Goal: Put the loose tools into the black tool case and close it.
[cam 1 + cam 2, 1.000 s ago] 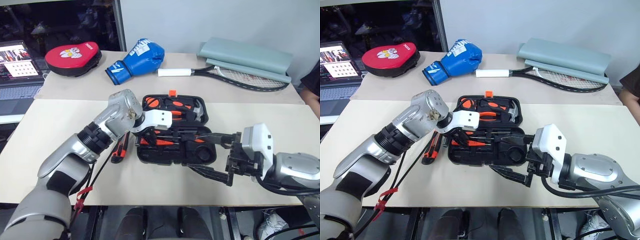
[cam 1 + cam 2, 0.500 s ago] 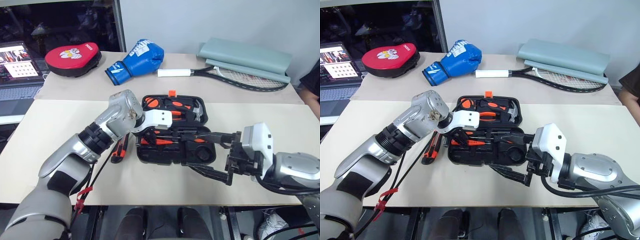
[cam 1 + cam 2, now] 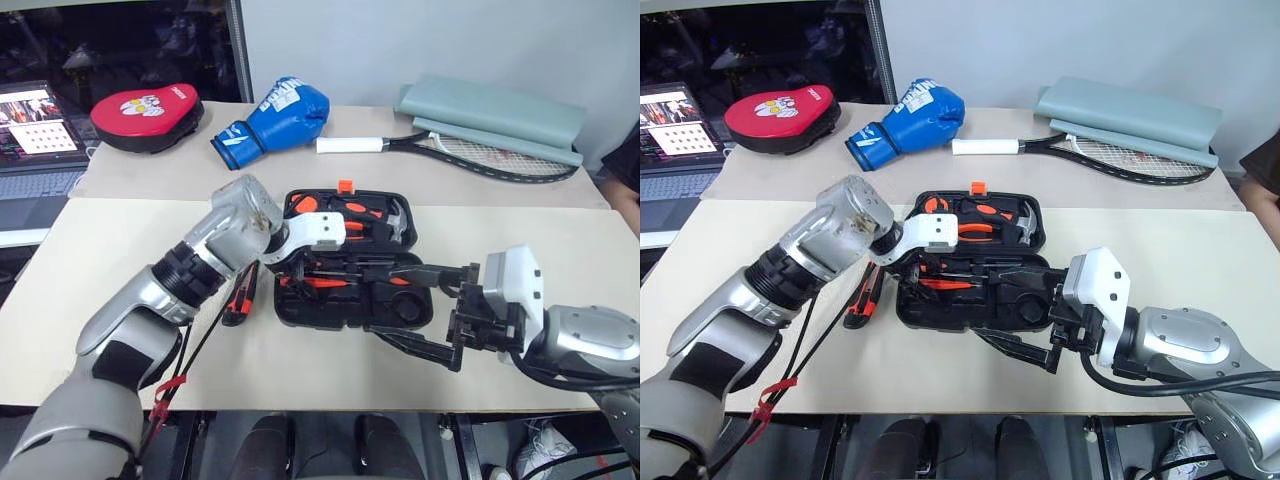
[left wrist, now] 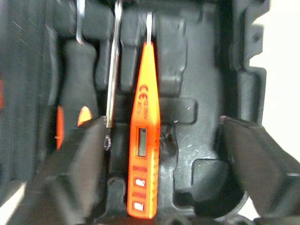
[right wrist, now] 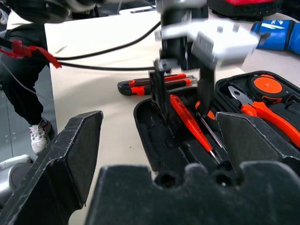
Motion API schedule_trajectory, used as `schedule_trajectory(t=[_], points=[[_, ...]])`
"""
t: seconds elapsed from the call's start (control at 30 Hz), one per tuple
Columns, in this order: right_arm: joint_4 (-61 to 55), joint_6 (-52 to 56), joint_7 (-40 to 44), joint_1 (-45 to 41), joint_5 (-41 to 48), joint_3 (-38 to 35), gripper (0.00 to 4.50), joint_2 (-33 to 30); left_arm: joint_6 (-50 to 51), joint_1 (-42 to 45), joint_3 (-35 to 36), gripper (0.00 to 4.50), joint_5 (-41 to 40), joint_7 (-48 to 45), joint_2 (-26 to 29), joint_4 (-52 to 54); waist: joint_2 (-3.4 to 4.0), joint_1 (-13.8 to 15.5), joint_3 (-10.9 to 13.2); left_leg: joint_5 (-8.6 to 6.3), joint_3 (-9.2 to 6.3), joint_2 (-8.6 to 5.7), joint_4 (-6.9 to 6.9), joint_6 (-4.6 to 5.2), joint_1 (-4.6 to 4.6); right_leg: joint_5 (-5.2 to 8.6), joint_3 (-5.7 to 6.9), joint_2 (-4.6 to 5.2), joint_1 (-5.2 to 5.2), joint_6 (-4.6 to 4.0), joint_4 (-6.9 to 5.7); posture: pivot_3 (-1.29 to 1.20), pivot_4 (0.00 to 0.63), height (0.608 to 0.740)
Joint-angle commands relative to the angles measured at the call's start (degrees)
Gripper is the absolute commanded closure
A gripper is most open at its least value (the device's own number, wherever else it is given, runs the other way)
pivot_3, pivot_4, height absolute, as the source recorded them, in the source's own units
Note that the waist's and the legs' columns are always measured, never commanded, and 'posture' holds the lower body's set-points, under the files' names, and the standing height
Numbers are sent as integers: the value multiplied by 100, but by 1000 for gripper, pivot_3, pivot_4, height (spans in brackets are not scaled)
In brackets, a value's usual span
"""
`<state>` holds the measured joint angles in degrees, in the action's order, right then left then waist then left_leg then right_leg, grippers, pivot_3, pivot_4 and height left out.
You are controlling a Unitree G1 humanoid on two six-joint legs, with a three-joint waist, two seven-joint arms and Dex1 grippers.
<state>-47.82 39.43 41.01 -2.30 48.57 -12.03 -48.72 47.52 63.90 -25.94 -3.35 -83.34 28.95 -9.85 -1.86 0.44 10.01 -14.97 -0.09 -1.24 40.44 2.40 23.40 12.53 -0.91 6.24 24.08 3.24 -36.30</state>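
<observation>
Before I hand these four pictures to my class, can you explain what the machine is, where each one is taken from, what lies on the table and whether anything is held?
It is a humanoid robot with two arms, each ending in two black fingers. The two wide pictures come from cameras in its head, looking down over its arms. The two close ones come from a camera on each wrist, looking along that arm's fingers.

On the table lies an open black tool case with tools in its slots. The left gripper hangs over the case with its fingers apart, above an orange tester screwdriver lying in the case. The right gripper waits open at the case's right end. Neither holds anything.

An orange-and-black utility knife lies on the table left of the case. Farther back are a blue boxing glove, a red punch pad, a racket and a laptop.
</observation>
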Motion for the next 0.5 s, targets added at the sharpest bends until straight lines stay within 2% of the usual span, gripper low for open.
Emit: schedule_trajectory(t=[0.03,0.13,0.3,0.5], points=[[-135,-77,-44,-18,170,-217,0,-20,-1050,-401,797,1529,-542,145,-218,-748,1,-2,0,0,0,0,0,0,-4,0,0,0,-2,0,-1,0,150,737],[-166,-29,-64,24,258,-287,0,-51,-1446,-760,1276,2592,-917,169,-369,-1077,1,-38,-1,0,5,4,-1,0,-3,-2,-3,0,4,-4,-3,0,150,737],[-222,33,-111,135,457,-449,0,-160,-2207,-1285,1590,4385,-1075,268,-455,-1408,1,-13,-1,0,4,1,0,0,2,-3,-2,2,4,-4,1,0,150,737],[-239,68,-198,147,642,-506,0,-282,-3226,-1532,1628,4447,-930,279,-467,-2023,1,16,-1,0,3,0,0,0,-1,-4,-1,4,1,-4,0,0,150,737]])
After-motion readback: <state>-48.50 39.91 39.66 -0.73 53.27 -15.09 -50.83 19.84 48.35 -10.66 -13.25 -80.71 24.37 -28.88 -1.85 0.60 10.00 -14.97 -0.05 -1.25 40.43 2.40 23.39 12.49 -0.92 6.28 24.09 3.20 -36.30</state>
